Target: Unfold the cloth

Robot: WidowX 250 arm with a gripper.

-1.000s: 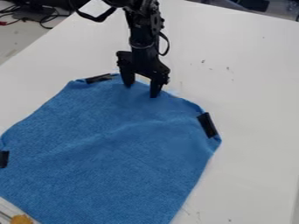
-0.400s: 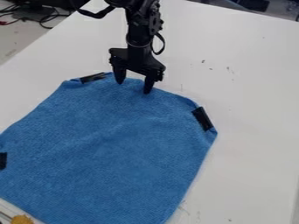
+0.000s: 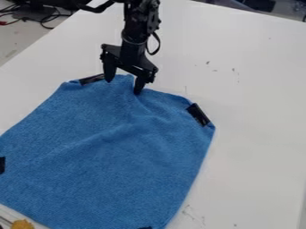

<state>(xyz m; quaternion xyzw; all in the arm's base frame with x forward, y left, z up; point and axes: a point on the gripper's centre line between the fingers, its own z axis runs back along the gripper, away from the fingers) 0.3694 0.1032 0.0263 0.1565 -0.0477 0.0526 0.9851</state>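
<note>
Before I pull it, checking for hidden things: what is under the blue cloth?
White table borders the blue cloth, likely continuing beneath it; anything else under there is covered, unseen.

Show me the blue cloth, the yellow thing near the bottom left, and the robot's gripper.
blue cloth (image 3: 101, 156): camera view, on its middle
yellow thing (image 3: 23, 224): camera view, on its visible top
gripper (image 3: 124, 86): camera view, midway between its fingertips

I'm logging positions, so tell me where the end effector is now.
In the camera view, the end effector is left of the upper middle, at the far edge of the blue cloth, between two black patches.
</note>
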